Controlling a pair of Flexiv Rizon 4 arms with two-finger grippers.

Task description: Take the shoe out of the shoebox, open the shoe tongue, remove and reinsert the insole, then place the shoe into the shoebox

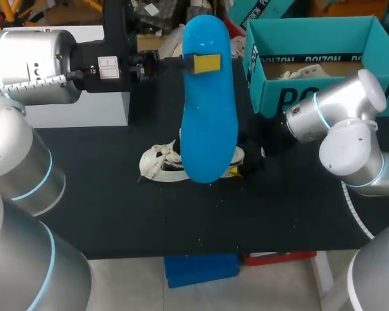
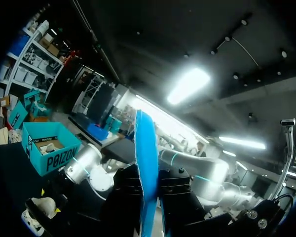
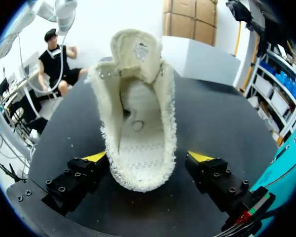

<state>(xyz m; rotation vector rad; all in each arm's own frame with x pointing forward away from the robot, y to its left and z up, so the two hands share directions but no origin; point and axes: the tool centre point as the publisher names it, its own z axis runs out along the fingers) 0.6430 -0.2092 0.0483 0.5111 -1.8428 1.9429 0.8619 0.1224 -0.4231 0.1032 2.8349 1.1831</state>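
Black table (image 1: 117,207). Teal shoebox (image 1: 279,97) sits open at its far right corner.

Blue insole (image 1: 209,116) is out of the shoe, held up above the table's middle. The left gripper (image 2: 148,195) is pinched on it, one finger against each face.

Cream shoe (image 1: 159,162) lies on the table below the insole, tongue folded open.

Right gripper (image 3: 148,158) is at the heel, fingers spread to either side. One tip is close against the knit, the other clearly apart.

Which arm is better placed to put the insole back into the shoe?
Left: its tool grips the blue insole, raised near the shoe; the right tool sits open around the shoe.
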